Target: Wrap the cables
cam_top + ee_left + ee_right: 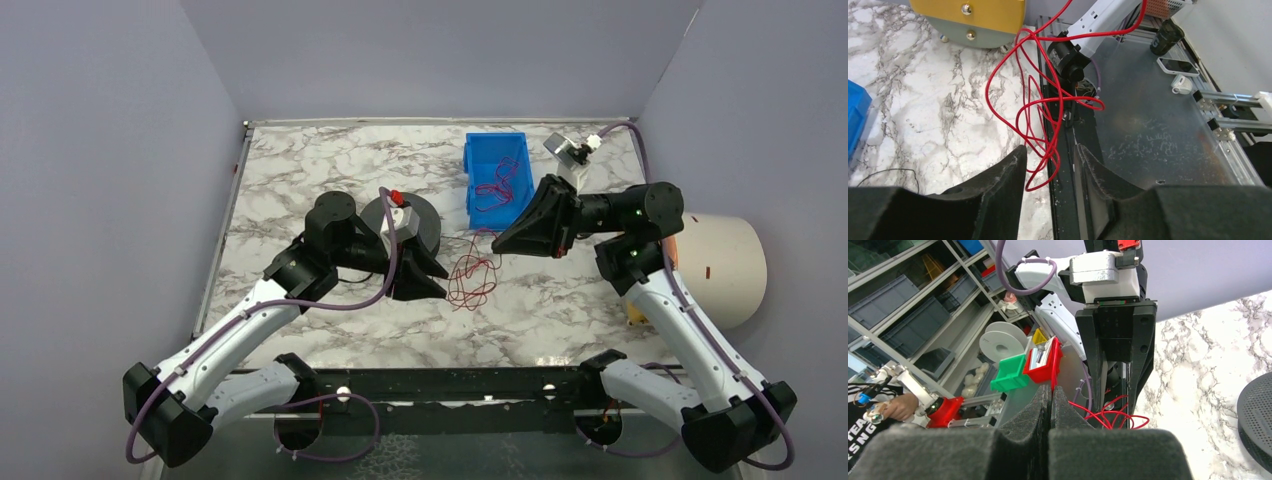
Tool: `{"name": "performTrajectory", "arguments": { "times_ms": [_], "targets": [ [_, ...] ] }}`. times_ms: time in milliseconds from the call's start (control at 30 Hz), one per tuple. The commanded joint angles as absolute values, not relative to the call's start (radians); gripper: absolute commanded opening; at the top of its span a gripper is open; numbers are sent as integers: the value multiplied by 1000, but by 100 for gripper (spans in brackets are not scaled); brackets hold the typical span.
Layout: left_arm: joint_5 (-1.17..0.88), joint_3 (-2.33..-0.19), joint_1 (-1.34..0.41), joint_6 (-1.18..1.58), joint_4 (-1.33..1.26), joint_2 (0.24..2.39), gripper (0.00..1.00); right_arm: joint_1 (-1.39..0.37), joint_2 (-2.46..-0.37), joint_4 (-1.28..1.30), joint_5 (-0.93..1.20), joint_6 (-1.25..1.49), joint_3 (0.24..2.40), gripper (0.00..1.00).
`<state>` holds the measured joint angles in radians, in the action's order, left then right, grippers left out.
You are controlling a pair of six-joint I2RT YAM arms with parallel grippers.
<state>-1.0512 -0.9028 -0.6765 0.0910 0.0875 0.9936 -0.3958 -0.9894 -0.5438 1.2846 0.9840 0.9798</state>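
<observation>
- Blue plastic bin [482, 158] stood at the upper centre of the top view, with loose red wire [493, 190] lying inside it.
- Tangled thin red cable [472, 280] hung above the marble table [300, 190] at frame centre, between both grippers.
- Left gripper [1048, 156] had its fingers parted, with cable loops hanging in the gap.
- Right gripper [1050, 390] had its fingers pressed together; whether they pinched a strand could not be told.

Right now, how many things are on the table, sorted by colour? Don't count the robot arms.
Red: 1, the binned cable bundle
Blue: 1, the bin
Black: 1, the round perforated disc
Total: 3
</observation>
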Motion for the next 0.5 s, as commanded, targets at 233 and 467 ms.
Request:
{"name": "performTrajectory", "arguments": {
  "times_ms": [233,467],
  "targets": [
    [-1057,-884,-686,73,57,976,0,-399,-1013,-566,1240,978,1032,1],
    [-1017,-884,-686,78,65,924,0,-400,-1011,-214,1095,747,1077,6]
  ]
}}
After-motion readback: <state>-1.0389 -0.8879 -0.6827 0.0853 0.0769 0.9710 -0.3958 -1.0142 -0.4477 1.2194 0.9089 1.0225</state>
